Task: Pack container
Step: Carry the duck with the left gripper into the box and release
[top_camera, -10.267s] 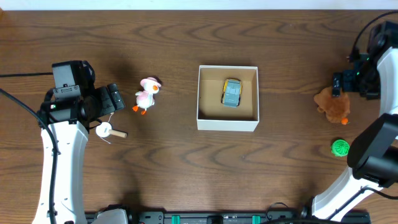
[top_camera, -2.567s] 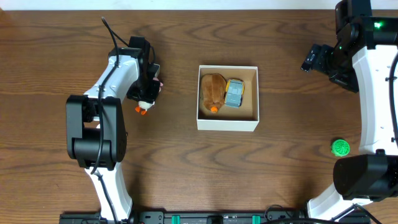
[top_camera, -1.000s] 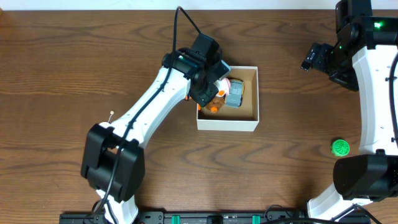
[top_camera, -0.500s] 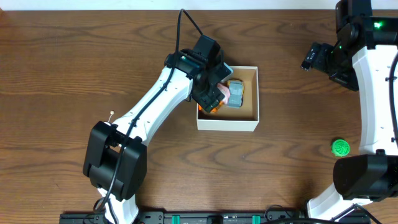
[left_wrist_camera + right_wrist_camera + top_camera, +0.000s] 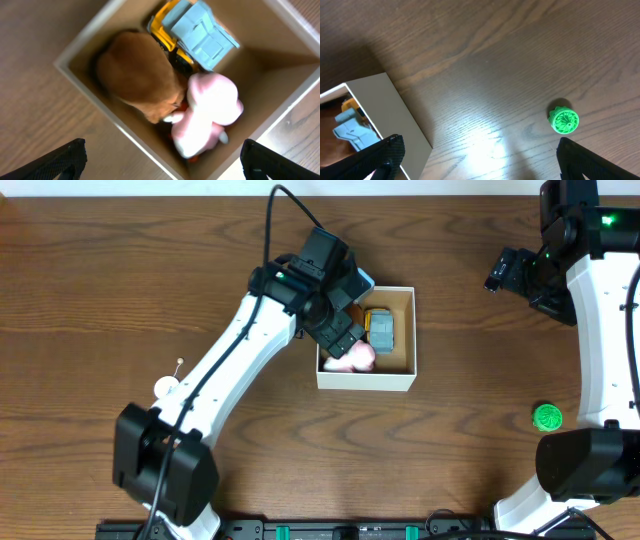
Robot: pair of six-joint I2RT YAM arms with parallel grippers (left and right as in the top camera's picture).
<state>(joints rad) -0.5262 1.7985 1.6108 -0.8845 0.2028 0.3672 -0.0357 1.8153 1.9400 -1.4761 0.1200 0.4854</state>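
Note:
The container (image 5: 365, 381) is a white-walled square box with a brown inside, at the table's middle. In it lie a pink duck toy (image 5: 353, 358), a yellow and blue truck (image 5: 379, 328) and a brown plush, mostly hidden under my left arm overhead. The left wrist view looks down on the box's brown floor (image 5: 270, 75), the brown plush (image 5: 137, 70), the truck (image 5: 200, 37) and the duck (image 5: 207, 112). My left gripper (image 5: 342, 332) hovers above the box's left part, open and empty (image 5: 165, 162). My right gripper (image 5: 503, 275) is open and empty at the far right (image 5: 482, 160).
A green ball (image 5: 546, 417) lies on the table at the right, also in the right wrist view (image 5: 564, 120). A small white object (image 5: 165, 388) lies at the left. The box wall (image 5: 385, 110) shows at the right wrist view's left edge.
My left gripper has let go of the pink duck, which now lies in the box's front left beside the plush. The gripper has moved over the box. The right arm has moved and risen.

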